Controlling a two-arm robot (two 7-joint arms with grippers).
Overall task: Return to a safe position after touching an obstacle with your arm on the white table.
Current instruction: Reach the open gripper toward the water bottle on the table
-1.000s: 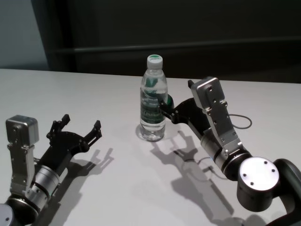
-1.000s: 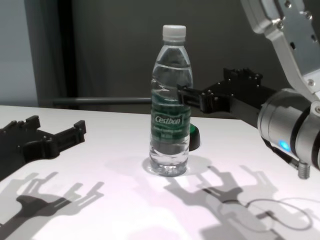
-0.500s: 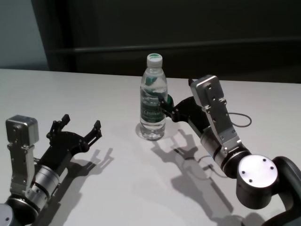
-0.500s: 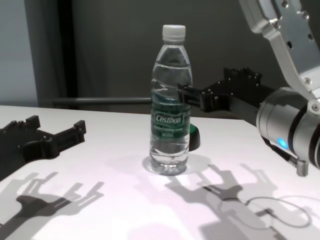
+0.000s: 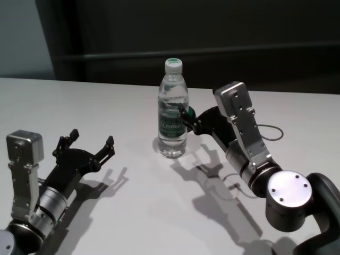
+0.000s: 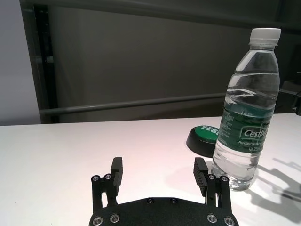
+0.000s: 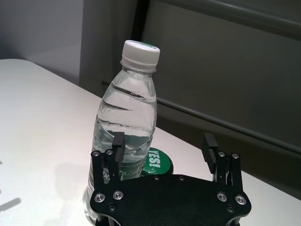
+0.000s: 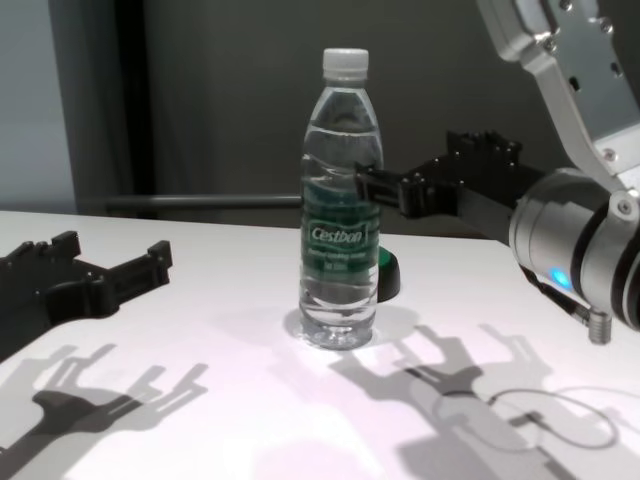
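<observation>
Right tool (image 8: pixel 420 180), fingers spread, reaches level beside the upright bottle (image 8: pixel 341 210); left tool (image 5: pixel 90 146) rests spread.

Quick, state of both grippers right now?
Left gripper: open, empty, low over the table.
Right gripper: open, holding nothing, one finger right beside the bottle.

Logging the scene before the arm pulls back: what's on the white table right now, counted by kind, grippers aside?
Clear plastic water bottle, white cap, green Cestbon label: 1
Low green-and-black button-like object marked YES, behind the bottle: 1
Total: 2 things on the white table
</observation>
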